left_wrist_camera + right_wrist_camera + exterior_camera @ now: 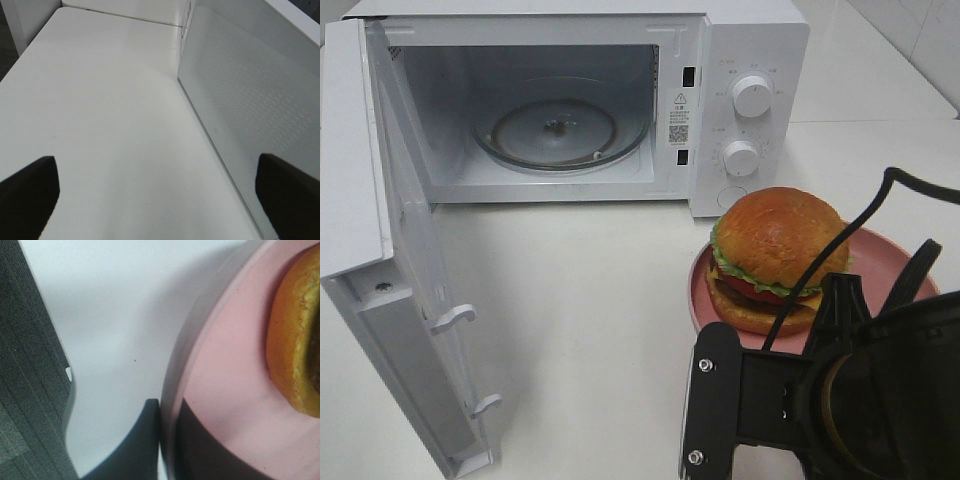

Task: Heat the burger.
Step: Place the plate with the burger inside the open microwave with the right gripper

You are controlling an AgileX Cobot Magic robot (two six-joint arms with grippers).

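Note:
The burger (778, 258), with its glossy brown bun, lettuce, tomato and patty, sits upright on a shallow pink plate (885, 262) to the right of the microwave's front. In the right wrist view my right gripper (167, 425) is shut on the pink plate's rim (200, 355), one dark finger outside it and one on its inner face, with the burger's bottom bun (295, 340) close by. My left gripper (160, 200) is open and holds nothing. It hovers over bare table beside the outer face of the microwave door (240, 100), and the exterior high view does not show it.
The white microwave (740, 60) stands at the back with its door (410, 290) swung wide to the left and a glass turntable (558, 132) inside. My right arm's body (840, 400) fills the front right corner. The table edge and dark floor (25, 365) lie near the plate.

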